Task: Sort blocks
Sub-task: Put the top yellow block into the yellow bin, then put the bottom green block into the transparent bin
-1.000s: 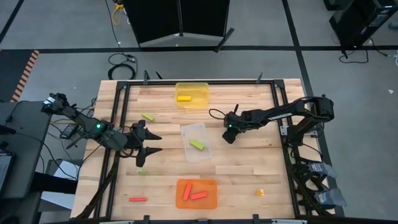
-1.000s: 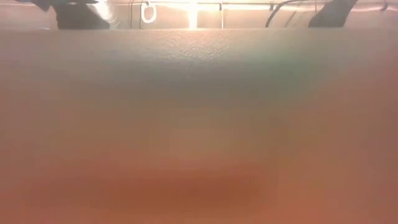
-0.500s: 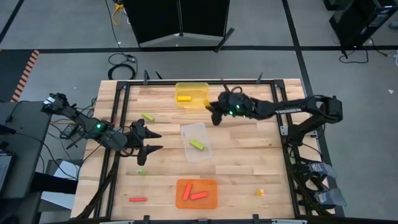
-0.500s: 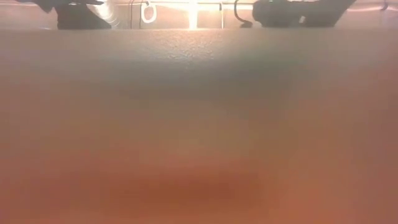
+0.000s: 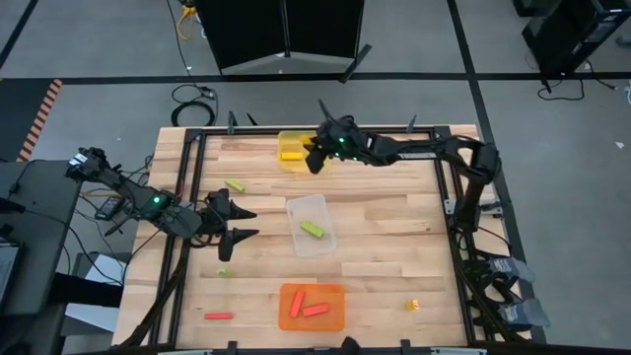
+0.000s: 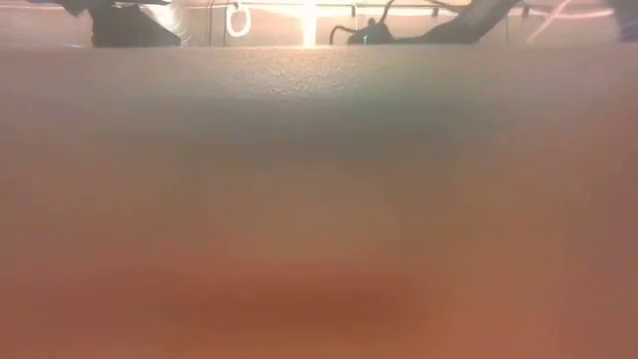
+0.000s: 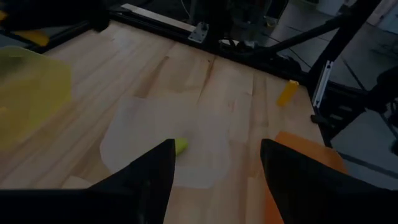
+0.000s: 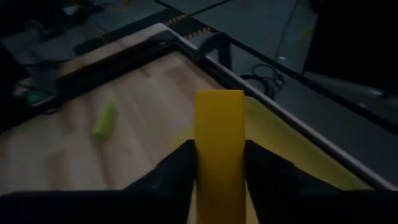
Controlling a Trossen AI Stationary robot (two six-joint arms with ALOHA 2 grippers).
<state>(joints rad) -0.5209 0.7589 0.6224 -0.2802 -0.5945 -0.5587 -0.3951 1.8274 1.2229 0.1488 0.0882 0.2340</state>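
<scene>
Gripped between my right gripper's (image 8: 219, 177) fingers is a yellow block (image 8: 219, 140), standing up out of the fingertips in my right wrist view; the two dark fingers press on it from either side. From above, that gripper (image 5: 314, 156) hangs over the right part of the yellow tray (image 5: 286, 139) at the far edge of the table (image 5: 394, 227), with my right arm stretched across from the right side. A second yellow block (image 5: 290, 155) lies inside that tray, just beside the gripper. My wrist camera also catches a lime green block (image 8: 105, 118) lying on the bare wood beyond the tray; from above it sits (image 5: 234, 184) to the left of the clear tray (image 5: 314, 209). My left gripper (image 5: 240, 225) waits over the left side of the table, its fingers spread apart and holding nothing, pointed toward the clear tray. In that tray lies another lime green block (image 5: 312, 229), which shows between my left fingers in the left wrist view (image 7: 180, 145). The orange tray (image 5: 335, 293) at the near edge holds two red blocks (image 5: 307, 308), one slanted against the other. A third red block (image 5: 219, 317) lies on the wood near the table's near left corner, a small green piece (image 5: 223, 271) sits just below my left gripper, and a small yellow block (image 5: 414, 305) rests on the wood to the right of the orange tray. The low view is a blur and tells me nothing of the blocks.
</scene>
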